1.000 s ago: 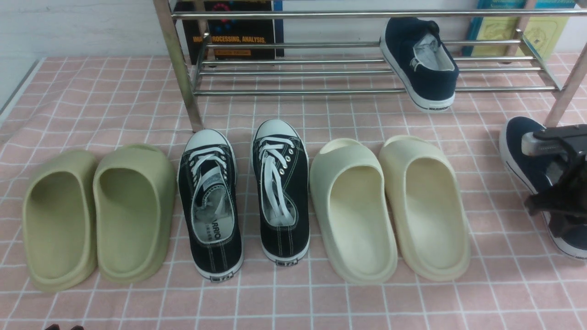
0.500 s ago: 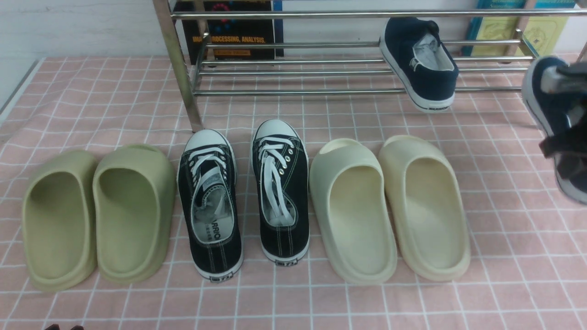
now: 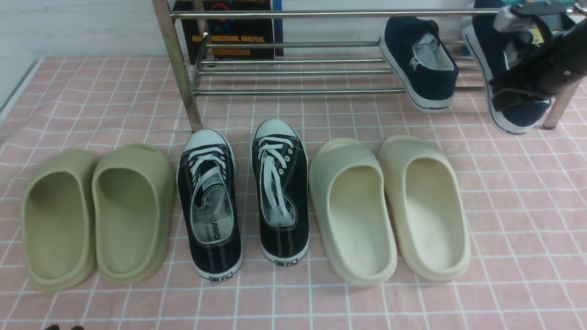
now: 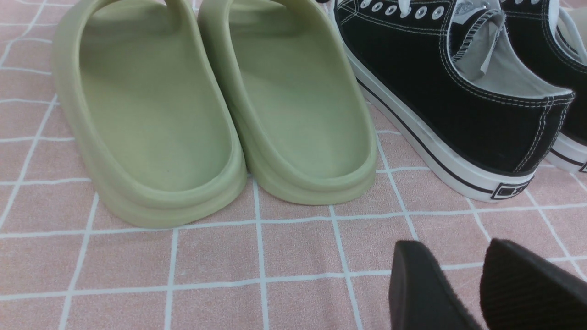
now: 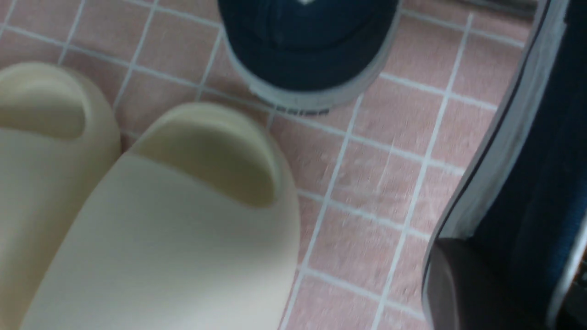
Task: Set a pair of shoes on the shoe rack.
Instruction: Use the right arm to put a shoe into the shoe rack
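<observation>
Right claw point(image 3: 516, 89) grips one navy slip-on point(image 3: 520, 118) — airborne at the shoe rack's point(image 3: 293, 91) right end, beside its mate point(image 3: 424, 73).

"PROCESSING, ANALYSIS," on black book point(image 3: 238, 30)

green slides point(image 3: 133, 211); black lace-up sneakers point(image 3: 279, 183); cream slides point(image 3: 353, 211); pink checked cloth point(image 3: 527, 256) beneath; book point(image 3: 229, 41) behind

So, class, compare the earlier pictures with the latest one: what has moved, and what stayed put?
The right gripper, shut on one dark navy canvas slip-on sneaker, lifted it off the pink checked cloth, forward to the chrome tube shoe rack, beside its mate. The green slides, black lace-up sneakers and cream slides stayed.
</observation>
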`<move>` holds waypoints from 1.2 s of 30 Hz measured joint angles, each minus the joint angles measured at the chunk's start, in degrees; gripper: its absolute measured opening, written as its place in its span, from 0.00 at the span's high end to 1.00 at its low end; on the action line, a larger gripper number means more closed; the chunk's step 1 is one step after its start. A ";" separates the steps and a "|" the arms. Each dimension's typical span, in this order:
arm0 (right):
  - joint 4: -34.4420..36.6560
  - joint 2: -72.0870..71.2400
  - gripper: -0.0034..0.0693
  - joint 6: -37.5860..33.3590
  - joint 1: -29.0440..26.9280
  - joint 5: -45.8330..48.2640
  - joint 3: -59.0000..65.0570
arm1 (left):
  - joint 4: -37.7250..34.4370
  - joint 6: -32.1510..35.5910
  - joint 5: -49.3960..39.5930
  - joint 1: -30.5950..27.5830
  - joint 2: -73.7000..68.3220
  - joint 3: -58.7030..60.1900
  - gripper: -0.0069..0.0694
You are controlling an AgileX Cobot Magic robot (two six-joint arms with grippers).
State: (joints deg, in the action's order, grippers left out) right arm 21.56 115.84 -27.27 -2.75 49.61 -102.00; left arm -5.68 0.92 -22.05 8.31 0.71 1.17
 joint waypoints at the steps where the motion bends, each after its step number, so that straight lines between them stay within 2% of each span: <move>1: 0.40 1.90 0.93 -0.96 0.00 0.06 -2.43 | 0.00 0.00 0.00 0.00 0.00 0.00 0.60; 5: 1.60 8.46 0.93 -3.45 0.00 0.68 -11.22 | 0.00 0.00 0.00 0.00 0.00 0.00 0.60; 10: 2.72 14.37 0.93 -2.99 0.00 2.64 -20.01 | 0.00 0.00 0.00 0.00 0.00 0.00 0.60; 13: 3.17 16.08 0.92 -1.48 0.00 3.79 -22.26 | 0.00 0.00 0.00 0.00 0.00 0.00 0.60; 17: 3.46 16.58 0.86 -0.75 0.00 3.90 -23.13 | 0.00 0.00 0.00 0.00 0.00 0.00 0.60; 20: 4.37 16.65 0.74 -0.71 0.02 3.75 -23.50 | 0.00 0.00 0.00 0.00 0.00 0.00 0.60; 24: 5.32 16.83 0.48 -0.71 0.09 6.02 -25.70 | 0.00 0.00 0.00 0.00 0.00 0.00 0.60; 25: 5.32 16.83 0.48 -0.71 0.09 6.14 -25.70 | 0.00 0.00 0.00 0.00 0.00 0.00 0.60; 26: 5.32 16.83 0.42 -0.71 0.02 7.38 -27.03 | 0.00 0.00 0.00 0.00 0.00 0.00 0.60; 28: 5.32 16.88 0.38 -0.67 -0.04 9.08 -28.81 | 0.00 0.00 0.00 0.00 0.00 0.00 0.60; 32: 5.20 17.08 0.39 1.64 -0.04 11.28 -31.34 | 0.00 0.00 0.00 0.00 0.00 0.00 0.60; 36: 4.70 17.43 0.49 4.67 -0.04 13.24 -32.74 | 0.00 0.00 0.00 0.00 0.00 0.00 0.60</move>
State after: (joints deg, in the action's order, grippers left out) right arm 26.26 133.27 -22.59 -2.79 62.85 -134.74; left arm -5.68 0.92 -22.05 8.31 0.71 1.17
